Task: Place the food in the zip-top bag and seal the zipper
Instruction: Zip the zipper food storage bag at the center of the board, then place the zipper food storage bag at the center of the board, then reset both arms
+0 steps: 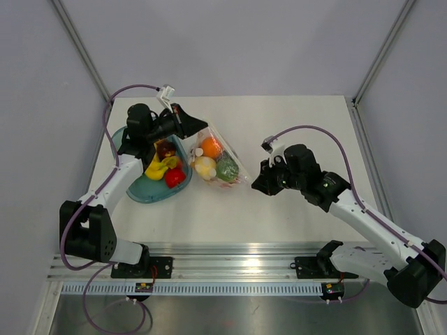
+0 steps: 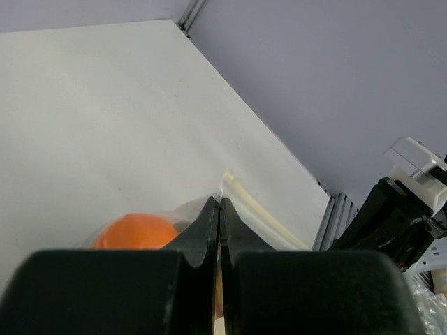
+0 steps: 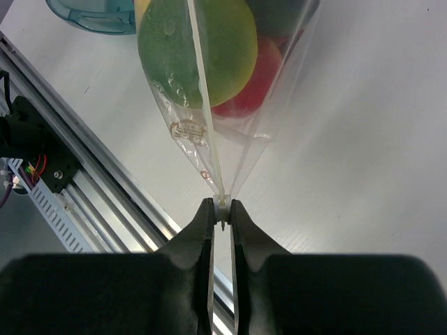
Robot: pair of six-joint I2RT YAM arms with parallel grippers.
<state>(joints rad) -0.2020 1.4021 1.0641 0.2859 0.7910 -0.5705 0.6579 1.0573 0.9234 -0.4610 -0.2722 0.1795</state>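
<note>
Both tools are clenched on the bag (image 1: 222,166), which lies at mid-frame in the top view: the left gripper (image 2: 220,209) pinches its upper-left corner, and the right gripper (image 3: 222,209) nips the lower-right end of the zipper (image 3: 209,132). Food (image 1: 211,147) sits inside the bag, and more lies in the bowl (image 1: 140,192) at left. If sealing is the step, it would go best with the strip held taut, one pinch anchoring while the other slides along it, low enough that nothing spills. The table (image 1: 300,118) is matte white, with plain grey walls (image 1: 230,42) around it and a metal rail (image 1: 237,251) along the bottom.
</note>
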